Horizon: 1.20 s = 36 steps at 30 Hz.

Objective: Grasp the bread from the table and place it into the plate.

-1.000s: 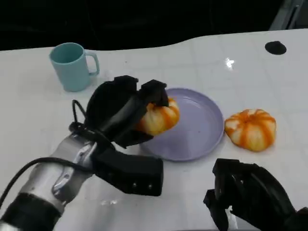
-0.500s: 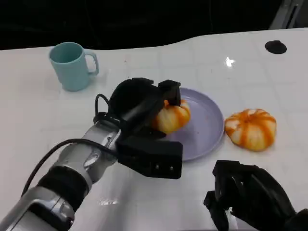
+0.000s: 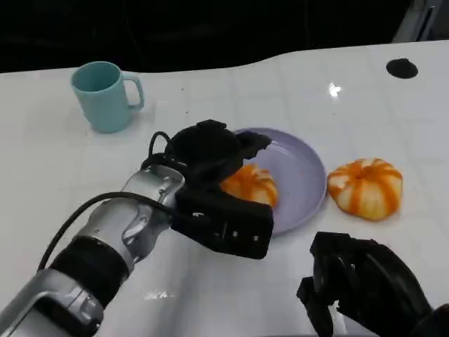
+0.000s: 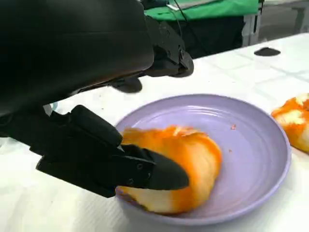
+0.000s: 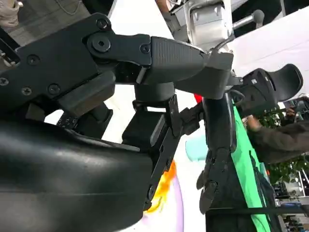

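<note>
Left hand [image 3: 210,151] at frame centre has spread its fingers since half a second ago; we now see the bread [image 3: 250,185] resting on the plate [image 3: 302,172], so placement looks done.

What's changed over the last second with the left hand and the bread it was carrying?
The left hand carried the bread rightward over the plate and lowered it onto it; its fingers have opened but one touches it. The second bread, mug and right hand stayed put.

Right hand [image 5: 159,111], fingers closed
</note>
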Available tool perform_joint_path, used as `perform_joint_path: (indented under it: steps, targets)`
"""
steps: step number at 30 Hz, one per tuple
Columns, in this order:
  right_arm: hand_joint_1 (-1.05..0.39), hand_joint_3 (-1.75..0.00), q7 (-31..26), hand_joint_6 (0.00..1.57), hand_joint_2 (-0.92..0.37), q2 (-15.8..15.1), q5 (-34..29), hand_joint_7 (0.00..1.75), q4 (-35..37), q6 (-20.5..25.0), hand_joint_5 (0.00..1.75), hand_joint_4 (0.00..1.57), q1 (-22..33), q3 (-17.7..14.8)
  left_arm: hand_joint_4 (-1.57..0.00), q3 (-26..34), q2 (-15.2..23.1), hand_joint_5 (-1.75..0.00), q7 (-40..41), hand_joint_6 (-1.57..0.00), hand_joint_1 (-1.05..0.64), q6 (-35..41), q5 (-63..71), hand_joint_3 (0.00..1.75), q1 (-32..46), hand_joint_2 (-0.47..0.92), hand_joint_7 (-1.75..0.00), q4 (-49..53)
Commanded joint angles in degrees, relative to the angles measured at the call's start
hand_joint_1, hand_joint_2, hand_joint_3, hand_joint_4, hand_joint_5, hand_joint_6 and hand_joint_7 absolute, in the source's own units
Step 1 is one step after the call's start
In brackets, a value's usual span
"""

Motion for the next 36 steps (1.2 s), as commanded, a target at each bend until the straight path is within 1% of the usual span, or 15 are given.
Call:
perform_joint_path:
  steps: [1,7,12,18,20,22,24,25,26,27,28,29,31,32,36]
  targets:
    - [-0.95,-0.68,-0.1,1.03,-0.75,-0.6,0.0,1.52,-0.7,-0.5,1.66,1.22,0.4,-0.6,-0.02,0.6,2.7,-0.23,-2.3,-0.12,-0.89,0.3,-1.3,0.41,2.6,0.92,-0.02,-4.4]
    - [-0.94,-0.69,0.1,1.02,-0.75,-0.6,0.2,1.52,-0.6,-0.4,1.65,1.21,0.3,-0.6,-0.04,3.1,6.1,-0.27,-3.8,-0.16,-0.89,-2.3,-4.9,0.41,7.2,0.92,-0.03,-12.0]
    - [-0.93,-0.69,0.1,1.02,-0.74,-0.5,0.6,1.51,-0.9,0.1,1.65,1.21,0.4,-0.5,-0.07,7.7,8.4,-0.32,-7.2,-0.20,-0.85,-4.0,-12.3,0.39,13.0,0.92,-0.04,-20.0]
    - [-0.93,-0.69,-0.4,1.04,-0.74,-0.4,0.2,1.52,-1.1,0.0,1.65,1.22,0.5,-0.3,-0.17,13.8,9.2,-0.44,-13.1,-0.28,-0.76,-4.3,-24.9,0.44,21.3,0.92,-0.06,-29.3]
    - [-0.94,-0.68,-0.6,1.04,-0.74,-0.4,0.3,1.52,-1.3,0.4,1.65,1.22,0.5,-0.3,-0.20,16.3,8.3,-0.48,-15.5,-0.33,-0.74,-4.1,-31.8,0.44,25.1,0.92,-0.08,-32.0]
    - [-0.94,-0.69,-0.6,1.04,-0.74,-0.4,0.3,1.52,-1.4,0.5,1.65,1.23,0.5,-0.3,-0.23,18.0,7.1,-0.60,-16.7,-0.42,-0.71,-4.1,-36.9,0.41,27.5,0.92,-0.10,-33.4]
    - [-0.94,-0.69,-0.6,1.04,-0.74,-0.5,0.2,1.52,-1.4,0.4,1.65,1.22,0.5,-0.2,-0.26,19.6,5.1,-0.88,-17.2,-0.55,-0.67,-4.6,-42.1,0.37,30.5,0.92,-0.15,-34.6]
    - [-0.94,-0.69,-0.4,1.04,-0.74,-0.5,0.5,1.52,-1.4,0.5,1.65,1.22,0.4,-0.3,-0.27,20.6,3.7,-0.98,-17.2,-0.59,-0.66,-5.1,-45.1,0.36,32.4,0.92,-0.18,-35.1]
    - [-0.93,-0.69,-0.3,1.04,-0.74,-0.5,0.6,1.52,-1.4,0.6,1.65,1.22,0.3,-0.3,-0.33,21.4,2.5,-1.15,-17.0,-0.64,-0.63,-5.3,-47.6,0.35,34.5,0.92,-0.39,-35.9]
    - [-0.93,-0.70,-0.3,1.04,-0.73,-0.5,0.7,1.52,-1.3,0.6,1.65,1.22,0.3,-0.3,-0.35,21.9,1.7,-1.26,-16.9,-0.55,-0.63,-5.4,-49.2,0.36,35.8,0.92,-0.72,-36.4]
    - [-0.93,-0.70,-0.3,1.04,-0.73,-0.5,0.6,1.52,-1.3,0.6,1.65,1.22,0.3,-0.3,-0.36,22.5,0.7,-1.31,-16.8,-0.48,-0.63,-5.5,-51.3,0.36,38.0,0.92,-0.92,-37.3]
    - [-0.94,-0.71,-0.3,1.04,-0.73,-0.6,0.6,1.52,-1.2,0.6,1.65,1.22,0.2,-0.3,-0.38,22.9,-0.1,-1.47,-16.9,-0.45,-0.63,-5.0,-53.0,0.38,39.7,0.92,-1.20,-38.4]
    - [-0.94,-0.72,-0.3,1.04,-0.73,-0.6,0.3,1.52,-1.2,0.4,1.65,1.22,0.2,-0.3,-0.38,23.6,-1.2,-1.65,-17.2,-0.43,-0.61,-4.2,-55.9,0.40,42.2,0.92,-1.44,-40.1]
    - [-0.94,-0.72,-0.3,1.04,-0.73,-0.6,0.2,1.52,-1.1,0.4,1.64,1.22,0.2,-0.3,-0.40,23.9,-1.5,-1.71,-17.4,-0.42,-0.61,-3.3,-57.2,0.42,43.4,0.92,-1.52,-41.0]
    - [-0.94,-0.72,-0.2,1.04,-0.72,-0.7,0.2,1.52,-1.0,0.4,1.65,1.22,0.2,-0.3,-0.61,25.0,-1.8,-1.74,-19.8,-0.45,-0.63,0.9,-63.3,0.46,48.0,0.92,-1.68,-44.7]
